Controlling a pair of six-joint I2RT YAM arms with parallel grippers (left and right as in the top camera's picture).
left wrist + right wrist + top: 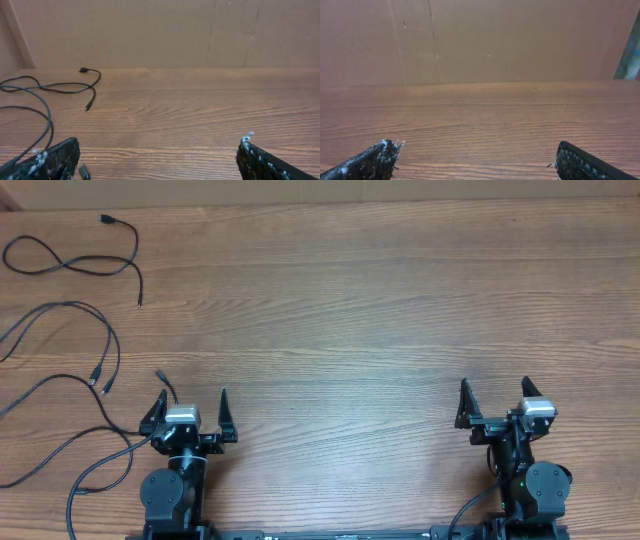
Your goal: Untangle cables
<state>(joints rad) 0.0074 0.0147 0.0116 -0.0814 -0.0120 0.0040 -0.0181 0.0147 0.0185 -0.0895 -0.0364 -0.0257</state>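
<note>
Several thin black cables lie loose on the left of the wooden table (340, 310). One cable (139, 288) loops at the far left corner, with a plug (106, 220) at its end. A second cable (75, 303) arcs below it, and a third (55, 378) trails toward the left arm's base. In the left wrist view the far cable (65, 87) and a nearer cord (47, 117) show, and a small plug (84, 172) lies beside the left finger. My left gripper (192, 402) (160, 140) is open and empty. My right gripper (495, 392) (476, 146) is open over bare wood, far from the cables.
A brown wall (200, 30) (510, 40) closes the far side of the table. Both arm bases stand at the near edge, with thicker black arm cables (100, 475) running off the left base.
</note>
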